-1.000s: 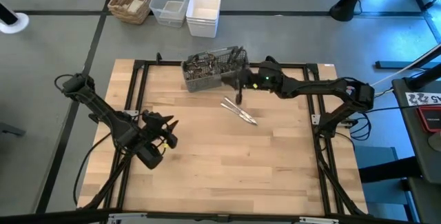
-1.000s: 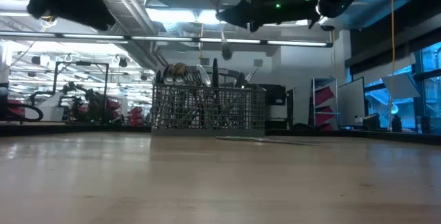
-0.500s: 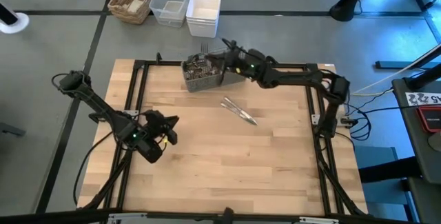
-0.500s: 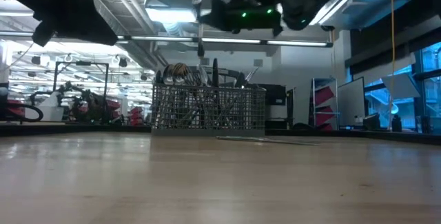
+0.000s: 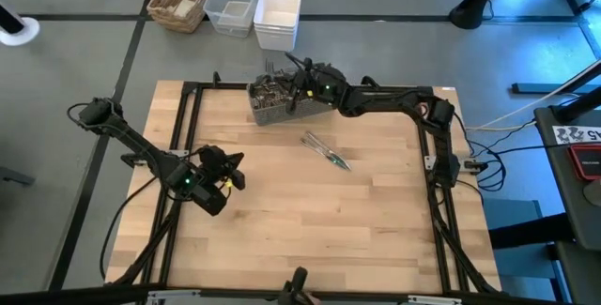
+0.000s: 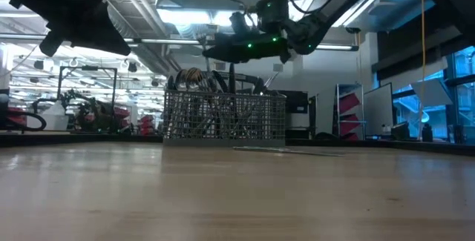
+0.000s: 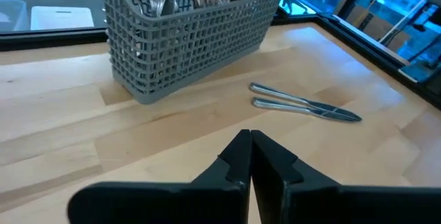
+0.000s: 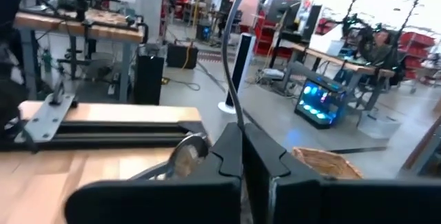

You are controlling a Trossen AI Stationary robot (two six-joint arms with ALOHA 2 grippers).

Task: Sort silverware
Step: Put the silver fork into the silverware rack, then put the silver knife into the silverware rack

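Note:
A grey mesh caddy (image 5: 275, 100) (image 6: 223, 115) (image 7: 186, 38) full of silverware stands at the table's far middle. Two table knives (image 5: 326, 150) (image 7: 303, 105) lie side by side flat on the wood, nearer than the caddy. My right gripper (image 5: 293, 70) (image 8: 242, 138) reaches in from the right above the caddy, shut on a thin piece of silverware (image 8: 234, 52). My left gripper (image 5: 233, 169) (image 7: 249, 145) hovers over the table's left part, shut and empty, pointing toward the caddy and knives. My right gripper pinches the slim handle (image 8: 240, 117) of one piece of silverware between its two fingers. The fingers come about level from the table's right side and lie across the handle. The piece is lifted clear above the caddy, and its end (image 5: 271, 64) sticks out below the fingers.
Beyond the table's far edge on the floor stand a wicker basket (image 5: 180, 0), a clear bin (image 5: 232, 3) and a white bin (image 5: 276, 16). A black frame (image 5: 188, 108) runs along the table's edges. Bare wood fills the near half.
My right gripper has swung from right of the caddy toward the table's left and far edge, stopping above the caddy with the silverware piece still held. The piece hung downward before and still does. My left gripper has sunk slightly.

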